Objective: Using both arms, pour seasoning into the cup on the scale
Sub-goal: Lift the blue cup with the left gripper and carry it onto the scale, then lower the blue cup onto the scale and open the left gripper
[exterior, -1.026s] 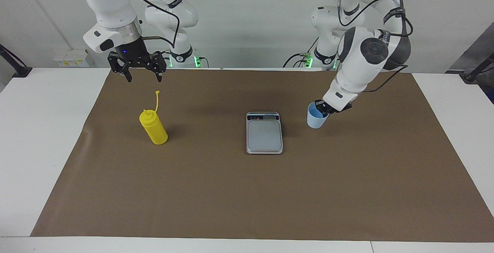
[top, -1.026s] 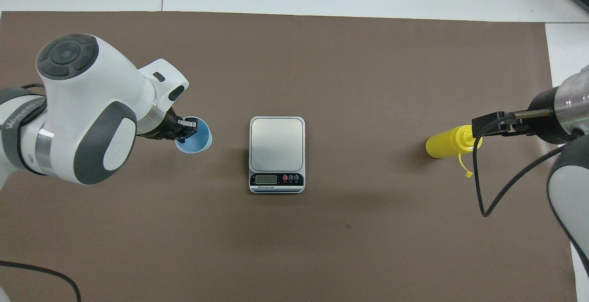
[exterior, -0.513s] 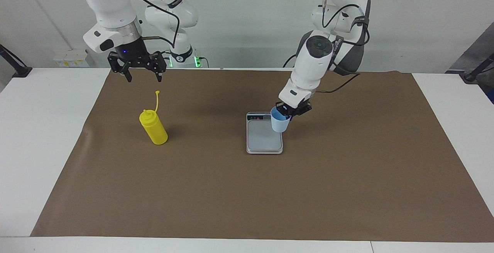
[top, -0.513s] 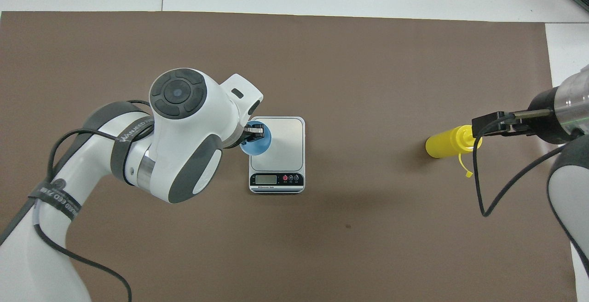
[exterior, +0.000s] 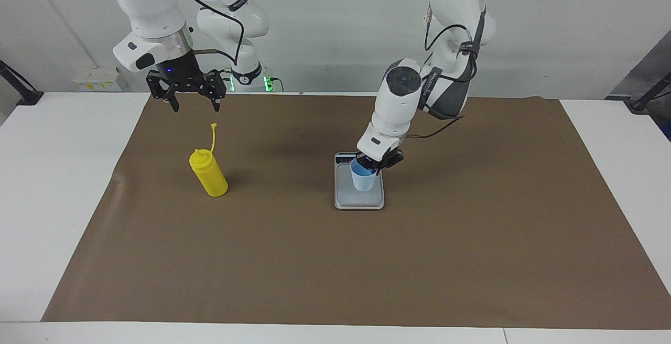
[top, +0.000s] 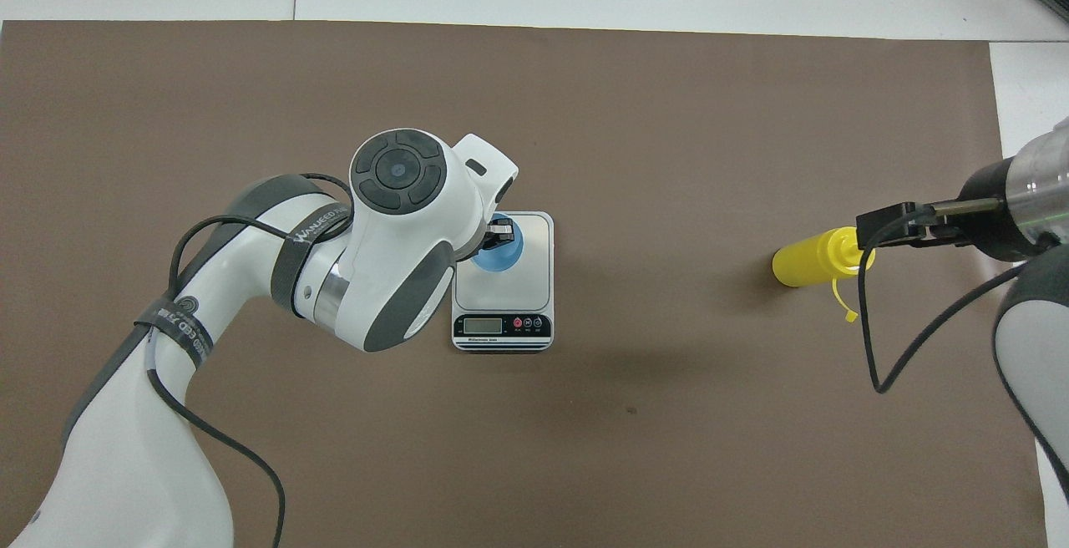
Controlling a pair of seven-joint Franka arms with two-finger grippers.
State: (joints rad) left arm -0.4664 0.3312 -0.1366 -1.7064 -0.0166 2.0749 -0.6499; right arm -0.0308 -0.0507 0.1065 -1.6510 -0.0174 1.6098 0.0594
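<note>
Cup point(exterior: 363, 180), pinched by left pincer point(exterior: 373, 166), now over scale point(exterior: 359, 201).

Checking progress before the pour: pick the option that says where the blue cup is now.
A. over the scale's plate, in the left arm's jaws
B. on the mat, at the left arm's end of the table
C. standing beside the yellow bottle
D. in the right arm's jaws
A: the cup is over the grey plate of the scale, its rim pinched by the left gripper; the facing view does not settle whether it touches the plate yet.
</note>
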